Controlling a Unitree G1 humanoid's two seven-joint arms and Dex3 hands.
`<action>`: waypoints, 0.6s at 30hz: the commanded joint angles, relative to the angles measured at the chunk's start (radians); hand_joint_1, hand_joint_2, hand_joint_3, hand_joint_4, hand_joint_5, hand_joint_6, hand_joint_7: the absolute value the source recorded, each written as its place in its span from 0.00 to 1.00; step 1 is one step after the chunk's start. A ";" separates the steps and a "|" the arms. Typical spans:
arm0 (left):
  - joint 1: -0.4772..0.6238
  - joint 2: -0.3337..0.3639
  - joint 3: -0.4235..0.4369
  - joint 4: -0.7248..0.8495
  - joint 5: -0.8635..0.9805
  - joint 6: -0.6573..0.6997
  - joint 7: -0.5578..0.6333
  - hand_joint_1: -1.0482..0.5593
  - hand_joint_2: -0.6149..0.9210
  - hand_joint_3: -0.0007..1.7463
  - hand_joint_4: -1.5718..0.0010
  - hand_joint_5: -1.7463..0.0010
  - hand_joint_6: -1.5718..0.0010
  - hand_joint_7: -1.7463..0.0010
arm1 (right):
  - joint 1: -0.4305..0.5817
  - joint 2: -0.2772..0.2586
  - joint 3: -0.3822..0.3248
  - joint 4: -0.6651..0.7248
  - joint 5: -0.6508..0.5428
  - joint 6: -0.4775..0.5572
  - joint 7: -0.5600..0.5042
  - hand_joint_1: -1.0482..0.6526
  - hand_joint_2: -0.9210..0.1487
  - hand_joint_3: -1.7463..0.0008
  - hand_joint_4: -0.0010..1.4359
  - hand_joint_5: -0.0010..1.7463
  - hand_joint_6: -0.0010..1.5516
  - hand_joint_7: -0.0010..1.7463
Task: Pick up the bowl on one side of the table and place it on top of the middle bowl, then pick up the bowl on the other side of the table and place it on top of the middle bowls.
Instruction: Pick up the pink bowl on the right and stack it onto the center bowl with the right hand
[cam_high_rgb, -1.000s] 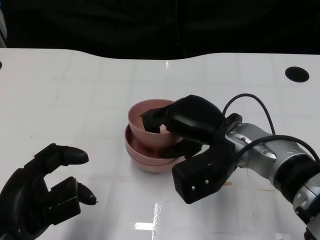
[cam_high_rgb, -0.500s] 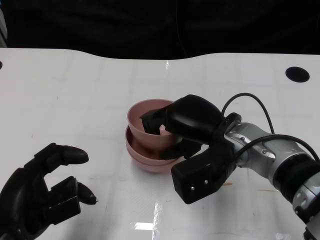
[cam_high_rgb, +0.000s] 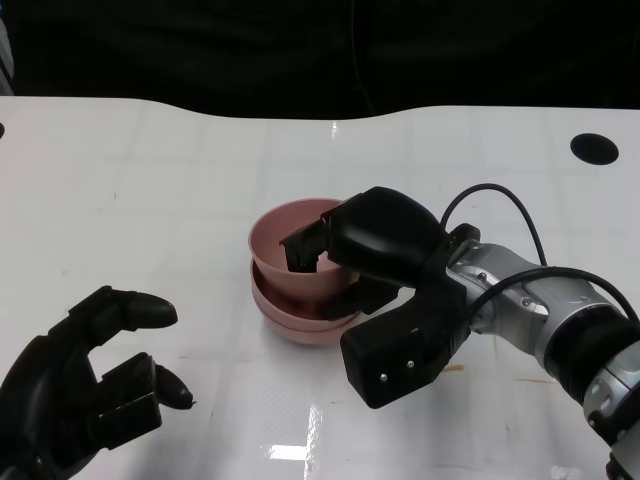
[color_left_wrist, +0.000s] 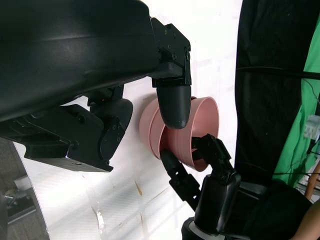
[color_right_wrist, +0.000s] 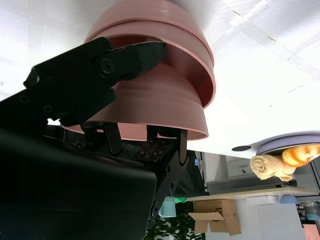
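Pink and smooth, the top bowl (cam_high_rgb: 290, 250) is held only partly inside the stack of pink bowls (cam_high_rgb: 300, 320) near the middle of the white tabletop (cam_high_rgb: 150, 190), its rim tilted a little above the rims below. The right hand (cam_high_rgb: 365, 255) grips this top bowl at the side nearest the tabletop's right edge: fingers (cam_high_rgb: 305, 245) hook over the rim into the bowl, while the thumb (color_right_wrist: 135, 57) presses on its outer wall, as the right wrist view shows. Its silver forearm (cam_high_rgb: 530, 305), with a black cable looped over it, reaches in from the near right corner. The left hand (cam_high_rgb: 85, 385) hovers by the near left corner, well apart from the stack, its fingers spread and loosely curled around nothing.
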 joint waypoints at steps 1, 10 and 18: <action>0.006 0.005 0.004 -0.005 0.010 -0.007 0.002 0.85 1.00 0.76 0.65 0.00 0.86 0.00 | -0.011 -0.003 0.006 0.005 -0.007 -0.002 -0.007 0.46 0.00 0.91 0.61 1.00 0.47 0.80; 0.006 0.004 0.005 -0.001 0.011 -0.013 -0.004 0.85 1.00 0.76 0.65 0.00 0.86 0.00 | -0.011 -0.003 0.009 0.009 -0.006 0.003 -0.005 0.45 0.00 0.93 0.59 1.00 0.59 0.48; 0.006 0.002 0.004 -0.003 0.017 -0.007 0.000 0.85 1.00 0.75 0.66 0.00 0.87 0.00 | -0.009 -0.025 0.019 -0.006 -0.007 0.046 0.120 0.12 0.00 0.69 0.26 0.31 0.27 0.03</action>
